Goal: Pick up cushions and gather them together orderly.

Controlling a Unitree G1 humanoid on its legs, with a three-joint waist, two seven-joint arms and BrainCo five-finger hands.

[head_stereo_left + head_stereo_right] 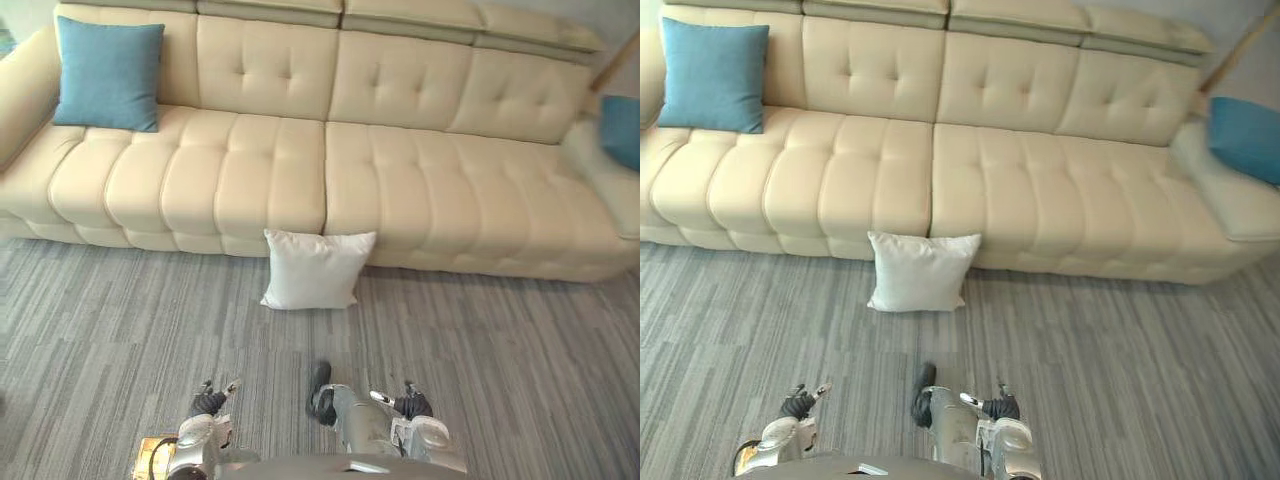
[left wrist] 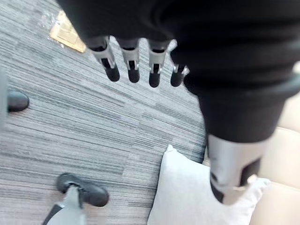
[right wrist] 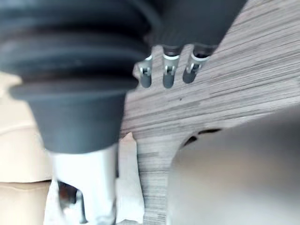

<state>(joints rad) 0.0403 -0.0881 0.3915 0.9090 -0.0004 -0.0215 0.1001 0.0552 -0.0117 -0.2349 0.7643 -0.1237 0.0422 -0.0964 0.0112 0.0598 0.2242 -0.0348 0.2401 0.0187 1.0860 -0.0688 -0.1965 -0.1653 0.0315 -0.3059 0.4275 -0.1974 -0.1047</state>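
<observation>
Left eye view, white cushion: stands upright on the grey floor, its back against the front of the cream sofa, near the middle seam.
Left eye view, left blue cushion: leans on the backrest at the sofa's left end.
Right eye view, right blue cushion: lies on the armrest at the sofa's right end, well apart from the other two.
Right eye view, hands: left hand and right hand hang low over the floor, short of the white cushion.
Left wrist view, left hand: fingers straight, loosely spread, empty; the white cushion shows past the thumb.
Right wrist view, right hand: fingers straight in a row, holding nothing, over the floor.
</observation>
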